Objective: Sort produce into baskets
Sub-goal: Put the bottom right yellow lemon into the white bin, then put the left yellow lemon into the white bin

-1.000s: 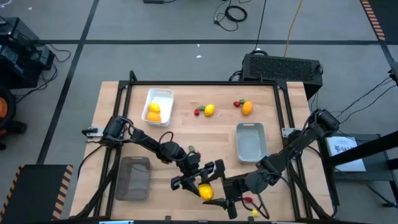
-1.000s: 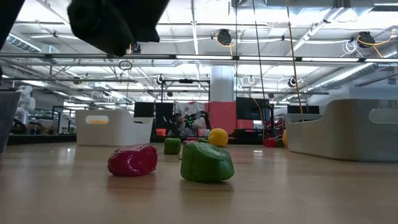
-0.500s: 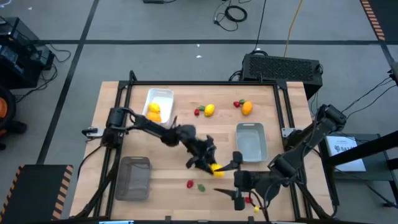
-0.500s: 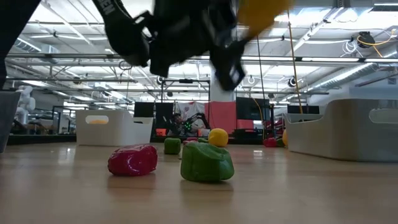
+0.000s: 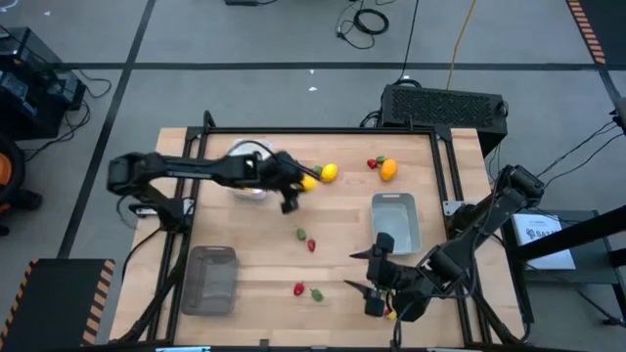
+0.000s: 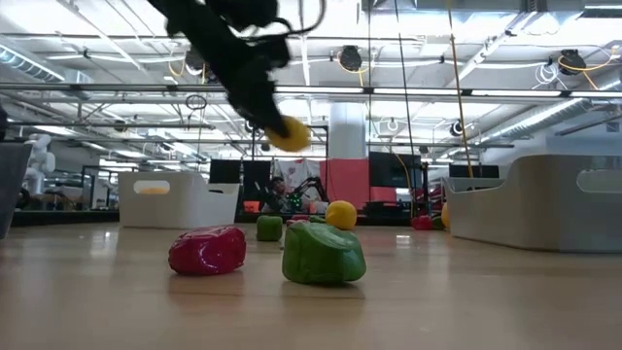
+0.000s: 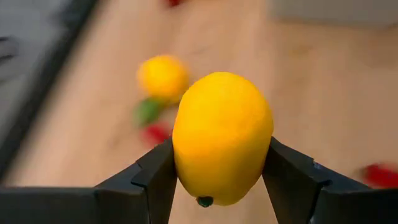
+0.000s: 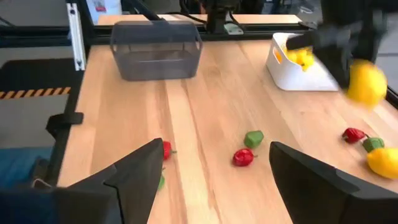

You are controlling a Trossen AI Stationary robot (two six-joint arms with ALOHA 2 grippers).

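The smooth, rigid-looking, probably light yellow oval toy lemon (image 7: 222, 138) is clenched across its middle by the left gripper (image 5: 298, 186), just at three o'clock of the white rectangular basket (image 5: 246, 150), while the right gripper (image 8: 214, 168) is held open at five o'clock on the table.

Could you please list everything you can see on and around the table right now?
White basket: one, far left of the table, under the left arm.
Fruit in white basket: yellow, count unclear.
Light grey basket: one, right side.
Dark grey basket: one, near left.
Held fruit: one, yellow, in the air beside the white basket.
Loose yellow fruit: one, far middle.
Orange fruit: one, far right.
Red pieces: five; middle, near, by the orange fruit, by the loose yellow fruit, by the right gripper.
Green pieces: four; middle, near, by the orange fruit, by the loose yellow fruit.
Left gripper: shut on the held fruit.
Right gripper: open, near right.
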